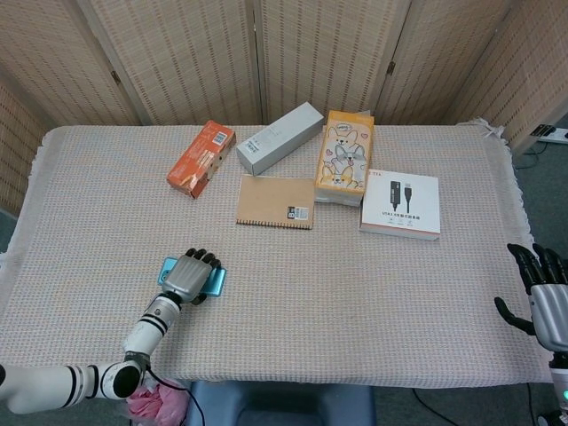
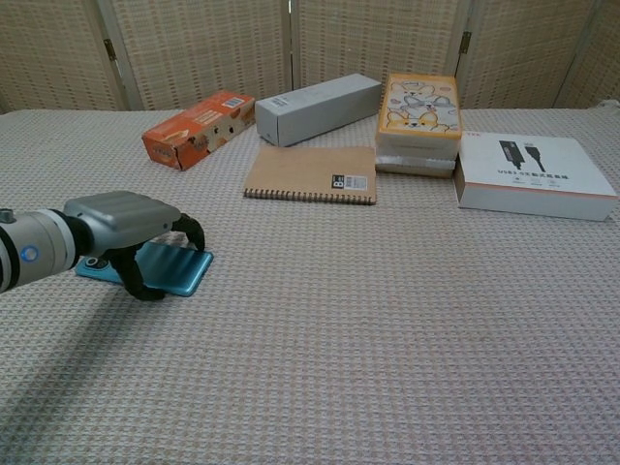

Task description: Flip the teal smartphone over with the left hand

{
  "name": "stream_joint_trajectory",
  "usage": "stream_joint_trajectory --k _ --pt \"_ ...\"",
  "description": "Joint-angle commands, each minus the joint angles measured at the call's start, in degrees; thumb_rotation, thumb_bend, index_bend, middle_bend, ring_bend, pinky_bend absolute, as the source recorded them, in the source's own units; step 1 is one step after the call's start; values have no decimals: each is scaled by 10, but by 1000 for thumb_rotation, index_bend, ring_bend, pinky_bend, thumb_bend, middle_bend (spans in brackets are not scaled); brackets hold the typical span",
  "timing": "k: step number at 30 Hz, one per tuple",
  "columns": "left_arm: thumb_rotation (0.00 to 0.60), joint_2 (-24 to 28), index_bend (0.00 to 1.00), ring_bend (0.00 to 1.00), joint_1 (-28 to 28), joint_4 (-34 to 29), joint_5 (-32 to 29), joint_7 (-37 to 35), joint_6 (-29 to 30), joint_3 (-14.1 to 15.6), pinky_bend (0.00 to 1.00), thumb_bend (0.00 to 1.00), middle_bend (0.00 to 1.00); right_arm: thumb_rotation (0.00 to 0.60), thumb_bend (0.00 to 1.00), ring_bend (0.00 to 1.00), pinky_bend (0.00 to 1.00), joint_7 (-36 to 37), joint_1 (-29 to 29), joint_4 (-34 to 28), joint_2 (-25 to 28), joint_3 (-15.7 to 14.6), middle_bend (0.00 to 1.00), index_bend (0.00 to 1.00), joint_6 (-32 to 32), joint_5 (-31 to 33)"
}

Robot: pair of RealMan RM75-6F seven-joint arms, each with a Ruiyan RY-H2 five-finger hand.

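The teal smartphone (image 1: 214, 282) (image 2: 179, 268) lies flat on the woven cloth at the near left, its camera lens showing at its left end. My left hand (image 1: 189, 274) (image 2: 121, 220) sits over it, palm down, fingers curled over the far edge and thumb at the near edge. I cannot tell whether the phone is lifted; it looks flat on the cloth. My right hand (image 1: 541, 297) hangs off the table's right edge, fingers spread, holding nothing; the chest view does not show it.
Across the back stand an orange box (image 1: 201, 158), a grey box (image 1: 279, 138), a brown notebook (image 1: 276, 201), a yellow cartoon box (image 1: 345, 156) and a white cable box (image 1: 400, 206). A pink object (image 1: 151, 401) sits below the front edge.
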Motion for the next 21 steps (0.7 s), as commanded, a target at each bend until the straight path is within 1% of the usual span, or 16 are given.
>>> stream_joint_trajectory --k 1,3,8,10,14,21 --pt "600 -1 291 167 -1 1 -1 -2 0 1 192 281 257 600 233 51 92 0 -1 -1 0 0 130 34 1 -1" --pt "600 -2 297 177 0 3 3 -9 0 1 192 286 277 600 233 51 92 1 -1 0 0 0 129 34 2 -1" --pt "600 -9 367 260 6 15 33 -37 7 1 192 349 408 600 233 51 92 2 -3 1 0 0 130 34 4 0" --pt "600 -10 386 274 10 19 51 -53 12 0 192 354 432 600 233 51 92 2 -4 0 0 0 129 34 6 0" --pt "600 0 414 287 18 11 81 -94 18 -7 192 359 457 600 233 51 92 2 -4 0 0 1 130 34 7 0" --pt "600 36 432 299 31 -34 135 -213 18 -42 192 359 480 600 233 51 92 5 -5 2 -1 2 129 34 9 -1"
